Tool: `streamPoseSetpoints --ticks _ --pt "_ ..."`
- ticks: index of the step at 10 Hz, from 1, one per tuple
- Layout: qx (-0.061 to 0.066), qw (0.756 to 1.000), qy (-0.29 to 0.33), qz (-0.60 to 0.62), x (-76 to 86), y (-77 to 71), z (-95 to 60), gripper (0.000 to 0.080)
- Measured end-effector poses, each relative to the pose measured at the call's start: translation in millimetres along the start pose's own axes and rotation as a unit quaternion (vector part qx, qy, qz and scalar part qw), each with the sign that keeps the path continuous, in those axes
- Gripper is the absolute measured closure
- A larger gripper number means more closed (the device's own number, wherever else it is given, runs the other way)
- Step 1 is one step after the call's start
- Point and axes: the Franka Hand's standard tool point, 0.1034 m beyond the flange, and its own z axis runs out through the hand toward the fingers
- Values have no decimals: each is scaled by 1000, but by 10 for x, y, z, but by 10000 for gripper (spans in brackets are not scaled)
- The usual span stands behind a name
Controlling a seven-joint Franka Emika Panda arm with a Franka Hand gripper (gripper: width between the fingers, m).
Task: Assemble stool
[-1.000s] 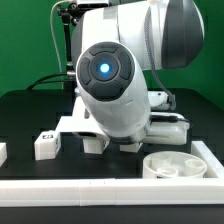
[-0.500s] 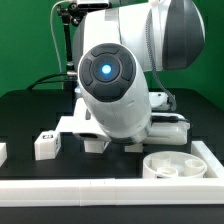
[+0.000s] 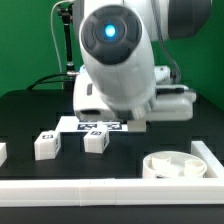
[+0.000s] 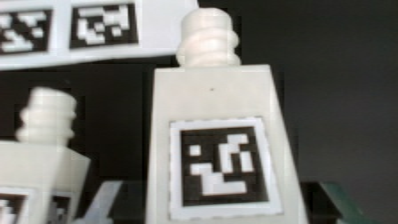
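Seat disc [image 3: 180, 166]: round, thick, white, ribbed hollow facing up. It lies on the black table [image 3: 20, 120] at the exterior view's right, tucked in the corner of the border rails [image 3: 100, 188].

Outer leg block [image 3: 44, 144] and inner leg block [image 3: 96, 141] stand apart, just in front of the marker board [image 3: 95, 126].

Wrist view: near leg block [image 4: 214, 100] is held off the table. It is tapered, with a threaded peg on top and a tall rectangular black-and-white tag [image 4: 221, 165] on its face, pattern only.

My pincer [image 4: 217, 206] is closed, fingers [image 4: 111, 200] either side of that block, gripping its flanks.

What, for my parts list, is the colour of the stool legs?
White legs with black-and-white tags; clearest in the wrist view.
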Motion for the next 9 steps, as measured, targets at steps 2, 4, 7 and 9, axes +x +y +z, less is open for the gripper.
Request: streamPoseSetpoints --ticks 2,4,7,9 --pt "-4 1000 12 -8 -160 -101 -204 462" --pt "-2 999 32 -11 -91 -116 -226 462" --pt "2 995 96 -12 13 -155 -323 461" --pt "2 986 163 -22 49 -205 -514 461"
